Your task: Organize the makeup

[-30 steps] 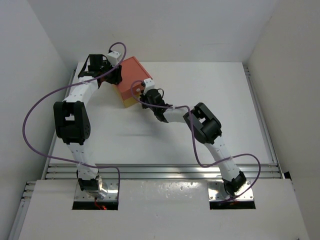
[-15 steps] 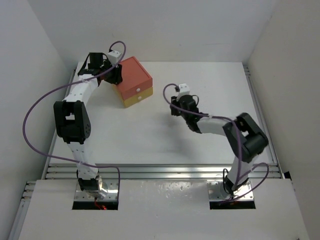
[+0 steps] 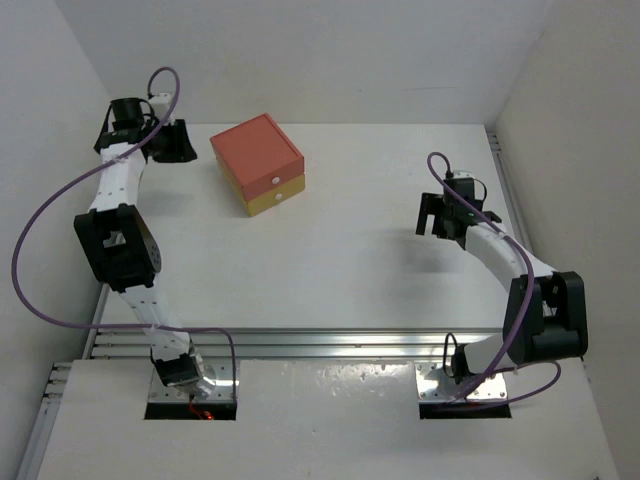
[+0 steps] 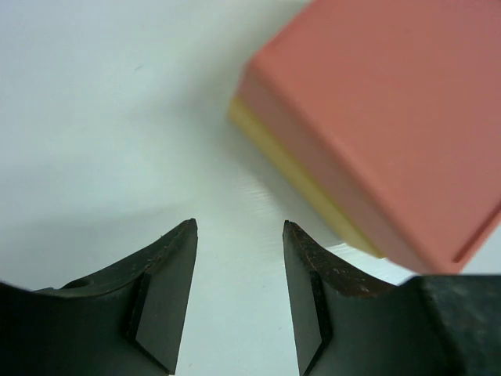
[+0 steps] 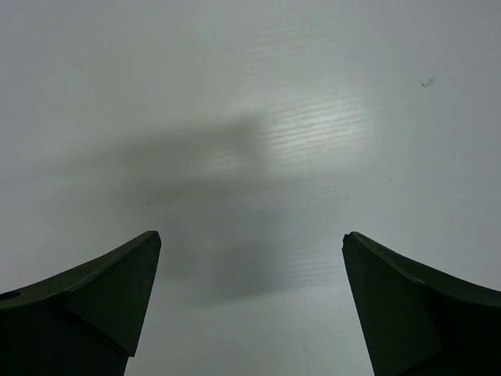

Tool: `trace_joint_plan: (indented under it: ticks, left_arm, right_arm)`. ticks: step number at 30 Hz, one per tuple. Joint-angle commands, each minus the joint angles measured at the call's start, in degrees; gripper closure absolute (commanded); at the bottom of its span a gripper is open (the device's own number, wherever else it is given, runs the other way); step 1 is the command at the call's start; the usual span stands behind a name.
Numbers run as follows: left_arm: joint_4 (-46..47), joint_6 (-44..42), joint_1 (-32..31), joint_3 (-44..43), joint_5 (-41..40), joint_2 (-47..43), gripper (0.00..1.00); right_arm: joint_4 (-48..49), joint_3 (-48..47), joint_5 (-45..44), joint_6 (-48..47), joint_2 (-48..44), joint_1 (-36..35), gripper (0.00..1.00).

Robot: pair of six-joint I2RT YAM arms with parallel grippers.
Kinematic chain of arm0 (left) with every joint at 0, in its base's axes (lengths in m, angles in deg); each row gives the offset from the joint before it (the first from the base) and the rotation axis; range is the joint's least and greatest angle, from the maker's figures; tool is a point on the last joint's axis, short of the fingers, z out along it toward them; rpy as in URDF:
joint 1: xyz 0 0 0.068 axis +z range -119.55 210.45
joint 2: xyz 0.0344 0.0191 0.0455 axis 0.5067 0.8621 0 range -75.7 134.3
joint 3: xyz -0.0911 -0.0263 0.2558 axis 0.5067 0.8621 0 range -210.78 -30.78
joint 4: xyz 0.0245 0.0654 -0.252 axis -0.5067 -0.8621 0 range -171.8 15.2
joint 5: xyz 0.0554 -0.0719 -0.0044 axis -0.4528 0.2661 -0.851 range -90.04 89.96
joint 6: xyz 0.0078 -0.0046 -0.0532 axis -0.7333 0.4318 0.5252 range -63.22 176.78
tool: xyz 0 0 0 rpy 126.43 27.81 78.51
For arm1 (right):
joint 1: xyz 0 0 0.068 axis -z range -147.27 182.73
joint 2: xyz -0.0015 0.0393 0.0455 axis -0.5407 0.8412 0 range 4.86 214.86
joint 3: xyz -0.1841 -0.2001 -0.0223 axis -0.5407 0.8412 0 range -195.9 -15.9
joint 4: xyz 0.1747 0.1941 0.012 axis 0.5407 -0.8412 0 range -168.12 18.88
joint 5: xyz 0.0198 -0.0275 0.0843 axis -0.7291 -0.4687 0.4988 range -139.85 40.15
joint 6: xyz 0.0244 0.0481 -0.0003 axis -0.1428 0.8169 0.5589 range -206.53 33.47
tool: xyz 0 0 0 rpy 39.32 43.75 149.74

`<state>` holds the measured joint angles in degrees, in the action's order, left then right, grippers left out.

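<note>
Our left gripper point(image 4: 239, 227), slightly parted and empty, hangs beside the orange box with yellow drawer point(image 3: 258, 162). Our right gripper point(image 5: 250, 239) gapes wide, empty.

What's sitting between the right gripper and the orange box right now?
Nothing: the top external view shows only bare white table between the right gripper and the orange box.
</note>
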<state>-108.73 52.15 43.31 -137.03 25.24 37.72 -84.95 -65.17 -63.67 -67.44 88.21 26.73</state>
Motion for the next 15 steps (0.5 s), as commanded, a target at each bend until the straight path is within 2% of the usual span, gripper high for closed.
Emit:
trace_joint_plan:
  ticks: [1, 5, 9, 15]
  left_arm:
    - [-1.2, 3.1, 3.2, 1.7, 1.0, -4.5, 0.46]
    - [-1.2, 3.1, 6.3, 5.4, 1.0, -6.5, 0.46]
    - [-1.2, 2.6, 8.7, 8.9, 1.0, -7.8, 0.46]
    - [-1.2, 2.6, 9.2, 11.2, 1.0, -8.9, 0.46]
  right_arm:
    - [-8.0, -2.3, 0.2, 1.0, -2.7, 1.8, 0.0]
    - [-10.3, -5.2, -3.4, 1.2, -1.8, 2.2, 0.0]
    - [-11.8, -7.2, -1.8, 1.2, -1.0, 2.2, 0.0]
    - [-10.2, -6.6, -3.0, 4.5, -1.1, 2.3, 0.0]
